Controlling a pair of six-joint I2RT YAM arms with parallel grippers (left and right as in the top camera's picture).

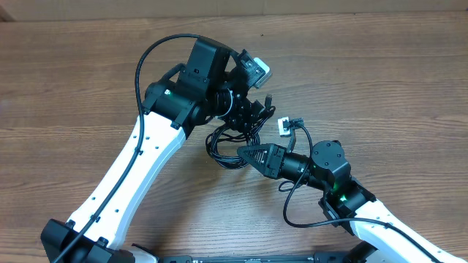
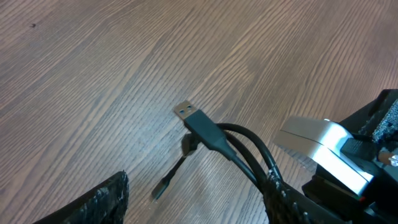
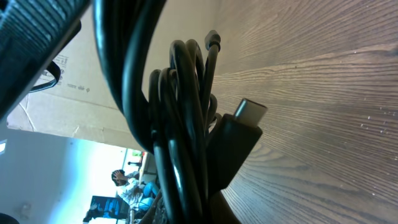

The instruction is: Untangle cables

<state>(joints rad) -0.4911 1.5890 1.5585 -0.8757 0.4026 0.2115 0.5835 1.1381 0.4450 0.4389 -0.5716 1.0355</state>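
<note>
The left arm (image 1: 139,157) and right arm (image 1: 387,226) have white links and black joints, each with a green light (image 1: 169,92); black wires (image 1: 146,58) loop alongside. The right end effector (image 1: 243,151) is a black wedge.

The table (image 1: 380,66) is brown wood-grain board, bare across most of its width. The cables (image 1: 223,152) hang in the air above it. Their black loops hang above the wood just ahead of the right gripper (image 1: 245,152) and just beneath the left gripper (image 1: 252,117), with strands rising from the bundle toward both. Below the left gripper's spread fingers, a thin cord end with a small plug (image 2: 163,186) hangs above the table. Beside it, the USB plug (image 2: 189,114) also hangs well off the surface.
</note>
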